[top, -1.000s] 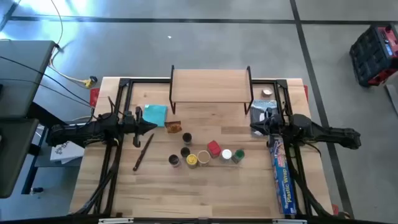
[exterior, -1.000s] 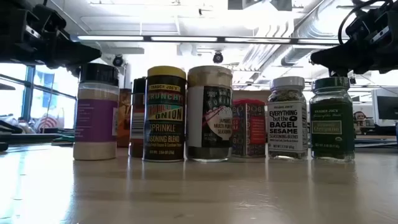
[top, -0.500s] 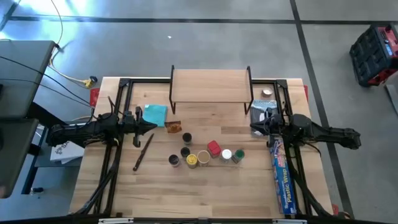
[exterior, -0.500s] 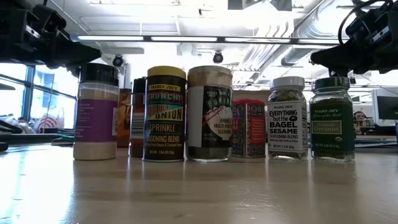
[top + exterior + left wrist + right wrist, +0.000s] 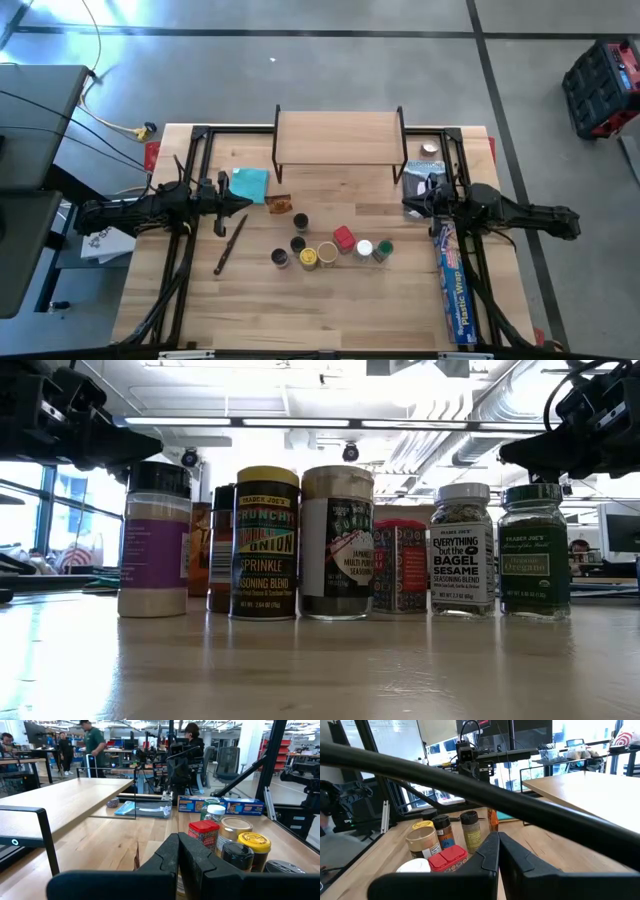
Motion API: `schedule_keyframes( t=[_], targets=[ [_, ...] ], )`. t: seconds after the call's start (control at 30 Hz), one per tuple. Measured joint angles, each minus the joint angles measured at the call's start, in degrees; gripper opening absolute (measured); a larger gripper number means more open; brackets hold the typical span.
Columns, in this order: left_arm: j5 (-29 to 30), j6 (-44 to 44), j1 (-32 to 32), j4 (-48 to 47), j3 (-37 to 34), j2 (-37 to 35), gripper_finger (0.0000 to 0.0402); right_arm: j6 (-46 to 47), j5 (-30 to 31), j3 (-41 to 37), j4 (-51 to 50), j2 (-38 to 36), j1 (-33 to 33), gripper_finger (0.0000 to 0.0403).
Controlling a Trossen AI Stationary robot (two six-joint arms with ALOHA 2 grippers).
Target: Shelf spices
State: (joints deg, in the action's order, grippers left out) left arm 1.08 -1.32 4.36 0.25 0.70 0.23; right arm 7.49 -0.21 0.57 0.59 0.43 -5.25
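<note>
The spices (image 5: 330, 247) stand in a cluster on their bases at mid-table: jars with dark, yellow, tan, white and green tops and a red tin. The low view shows them as a row (image 5: 337, 543). An orange-brown packet (image 5: 279, 205) stands upright beside them. The shelf (image 5: 336, 136), a light board on black legs, stands at the far edge. My left gripper (image 5: 243, 203) hovers shut left of the cluster and my right gripper (image 5: 406, 207) hovers shut right of it. Both wrist views show the fingers pressed together (image 5: 178, 852) (image 5: 498, 851), pointing at the jars.
A teal cloth (image 5: 250, 183) lies near my left gripper and a dark stick (image 5: 230, 243) lies on the table below it. The long blue wrap box (image 5: 452, 285) runs along the right side. A flat grey and blue packet sits by the shelf's right legs. People stand in the room beyond.
</note>
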Motion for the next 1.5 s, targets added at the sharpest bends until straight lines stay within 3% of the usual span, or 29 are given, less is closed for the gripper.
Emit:
schedule_keyframes(
  t=[0.33,0.5,0.6,0.7,0.77,1.07,1.27,1.5],
  targets=[
    [-0.01,-0.48,0.00,3.61,-0.05,0.02,0.0003,0.00,0.00,-0.01,-0.01,0.00,0.02,0.0000],
    [0.01,-10.13,-0.02,11.78,-0.05,0.26,0.0003,0.00,0.00,0.01,0.00,-0.02,0.00,0.0000],
    [-5.51,-10.08,-0.01,21.96,-0.05,1.24,0.0003,-0.01,0.00,0.01,0.02,0.00,0.02,0.0000],
    [-12.12,-2.42,-0.05,29.59,0.74,4.36,0.0003,0.00,0.00,0.00,0.01,0.00,0.02,0.0000],
    [-8.52,-0.97,-0.02,27.31,3.31,7.71,0.0003,0.01,0.00,0.00,-0.01,-0.01,0.02,0.0000],
    [8.30,4.57,0.00,-1.68,20.96,30.93,0.0021,0.00,0.00,0.00,0.01,-0.02,0.01,0.0000],
    [9.12,2.68,0.00,-11.80,29.07,43.62,0.0104,-0.01,0.00,-0.02,0.02,-0.02,0.00,0.0000],
    [6.76,1.52,0.13,-15.89,30.62,51.22,0.0214,-0.01,0.00,0.00,0.02,-0.02,0.00,0.0000]
  ],
)
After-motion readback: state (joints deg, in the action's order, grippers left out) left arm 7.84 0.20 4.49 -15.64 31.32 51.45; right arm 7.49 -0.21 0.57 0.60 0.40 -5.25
